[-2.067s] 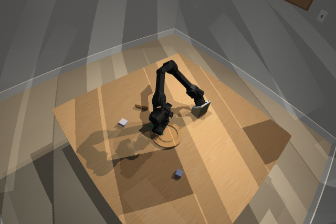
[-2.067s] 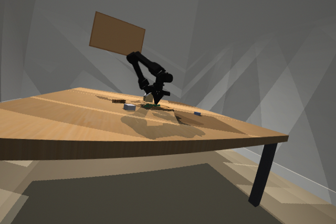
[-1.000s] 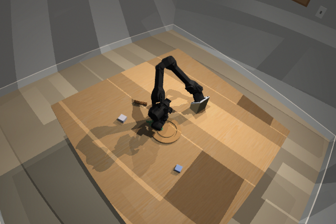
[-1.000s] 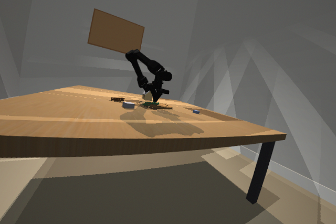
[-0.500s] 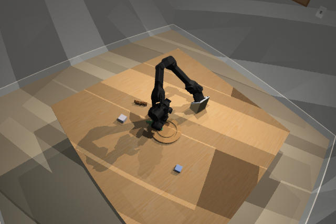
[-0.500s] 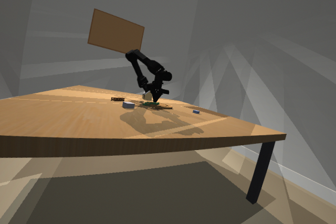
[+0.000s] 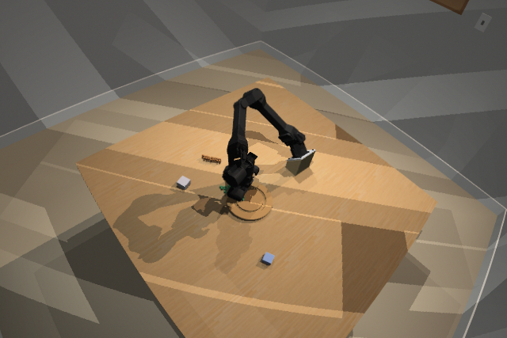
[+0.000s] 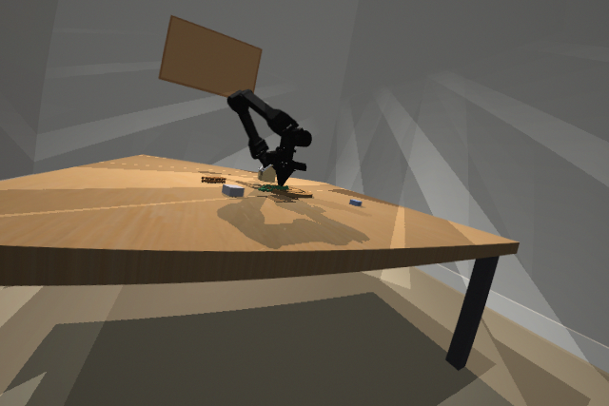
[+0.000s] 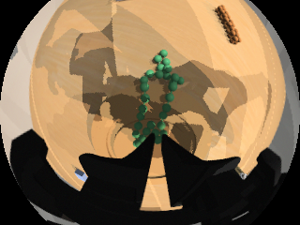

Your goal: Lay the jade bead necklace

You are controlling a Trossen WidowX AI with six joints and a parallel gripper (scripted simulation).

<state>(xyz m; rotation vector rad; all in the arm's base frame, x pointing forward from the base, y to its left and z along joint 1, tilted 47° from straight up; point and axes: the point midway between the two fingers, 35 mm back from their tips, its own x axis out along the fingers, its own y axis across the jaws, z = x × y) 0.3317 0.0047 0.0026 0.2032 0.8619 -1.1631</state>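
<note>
The jade bead necklace (image 9: 157, 97) (image 8: 269, 188) is a loop of green beads. In the wrist view it stretches away from my fingertips over the table, and a few beads show beside the arm in the top view (image 7: 223, 187). My gripper (image 9: 157, 137) (image 8: 283, 183) (image 7: 236, 194) is shut on the near end of the necklace, low over the left rim of the round bead board (image 7: 257, 213) (image 8: 299, 191). The board is a flat wooden disc with a dark ring groove (image 7: 268, 199). Part of the groove shows under the fingers in the wrist view (image 9: 115, 141).
A white block (image 7: 183, 181) (image 8: 232, 190) lies left of the board. A blue block (image 7: 268, 258) (image 8: 355, 203) lies nearer the front. A brown bead string (image 7: 211, 158) (image 8: 213, 179) (image 9: 228, 22) lies behind. The arm's base (image 7: 300, 161) stands to the right.
</note>
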